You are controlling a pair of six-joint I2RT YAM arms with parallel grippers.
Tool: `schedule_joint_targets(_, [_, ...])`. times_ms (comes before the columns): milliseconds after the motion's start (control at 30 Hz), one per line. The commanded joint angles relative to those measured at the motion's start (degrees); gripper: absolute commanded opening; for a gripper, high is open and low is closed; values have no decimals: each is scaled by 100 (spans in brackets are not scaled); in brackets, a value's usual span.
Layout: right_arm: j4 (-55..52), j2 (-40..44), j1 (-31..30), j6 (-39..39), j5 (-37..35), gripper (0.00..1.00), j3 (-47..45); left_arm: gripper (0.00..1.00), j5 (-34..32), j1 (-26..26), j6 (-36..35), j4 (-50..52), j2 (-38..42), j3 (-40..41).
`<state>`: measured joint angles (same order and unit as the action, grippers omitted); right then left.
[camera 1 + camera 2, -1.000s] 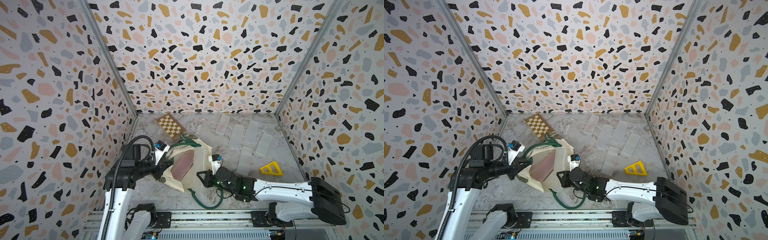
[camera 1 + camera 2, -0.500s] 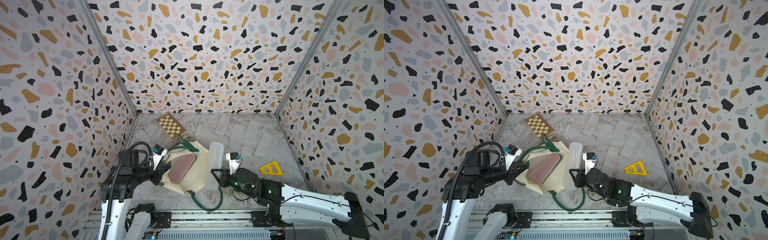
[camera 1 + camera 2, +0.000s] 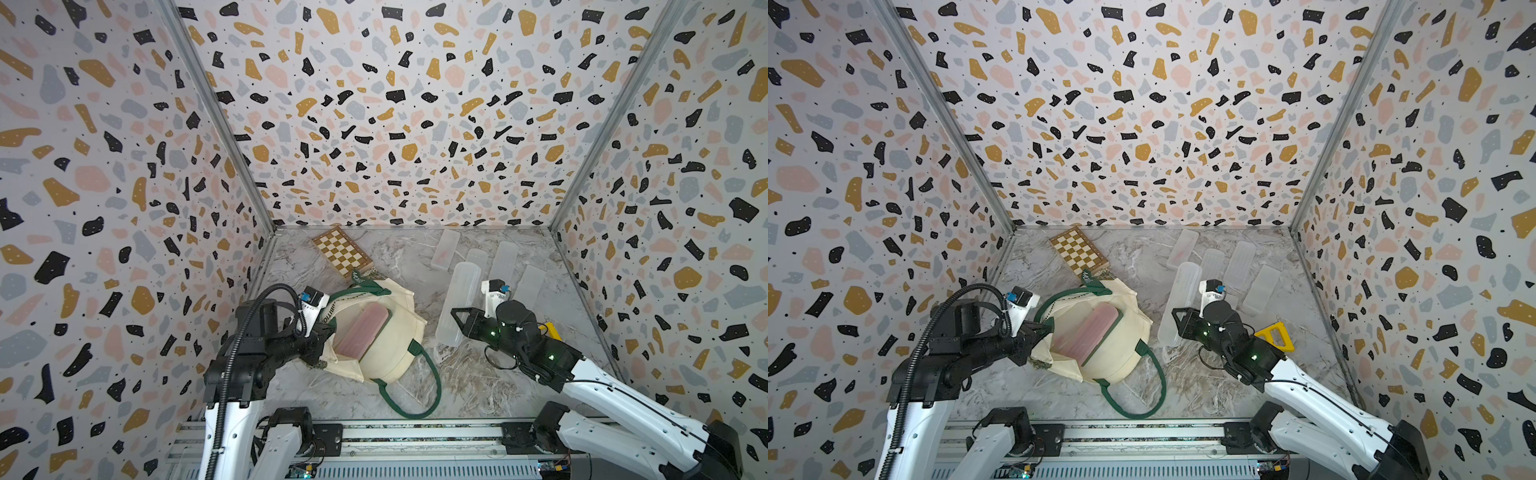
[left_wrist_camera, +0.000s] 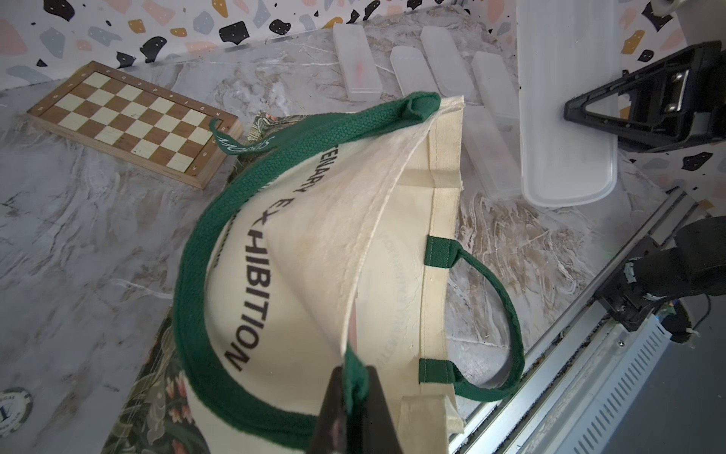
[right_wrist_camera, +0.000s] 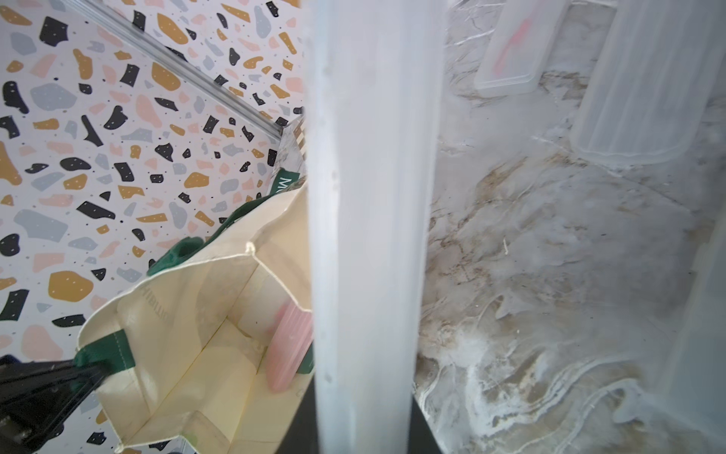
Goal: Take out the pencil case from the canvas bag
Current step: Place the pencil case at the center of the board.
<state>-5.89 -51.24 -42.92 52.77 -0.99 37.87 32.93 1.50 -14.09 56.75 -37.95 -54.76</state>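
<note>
- While the left tool [image 4: 355, 379] is pinched tight on the canvas bag [image 3: 390, 353] rim, bag lies open lower centre in both top views.
- right tool [image 3: 459, 322] narrow, clamping translucent pencil case [image 3: 459, 291], outside bag, just right of it.
- pink flat item [image 3: 365, 332] inside bag.
- chessboard [image 3: 341, 251] above bag; spare clear cases [image 3: 505, 259] upper right on counter [image 3: 374, 395].

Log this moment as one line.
left pincer: shut on bag | right pincer: shut on pencil case, outside bag | bag: pink item inside
</note>
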Motion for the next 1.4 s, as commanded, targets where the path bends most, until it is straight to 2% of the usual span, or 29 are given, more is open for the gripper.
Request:
schedule_joint_targets(0, [-121,-58,390,-317,688,13,258,0,-515,65,-5,-246,173,182])
schedule_joint_targets(67, [-137,-100,634,-373,801,13,240,0,-576,166,-15,-263,200,203])
schedule_joint_targets(200, [-67,-275,1030,-434,1097,13,186,0,-302,490,31,-266,226,194])
schedule_joint_targets(367, [-2,-623,1244,-548,1218,13,136,0,-318,631,11,-261,247,211])
schedule_joint_targets(1367, [849,-1567,1274,-154,1603,14,-866,0,-176,720,-50,-341,311,273])
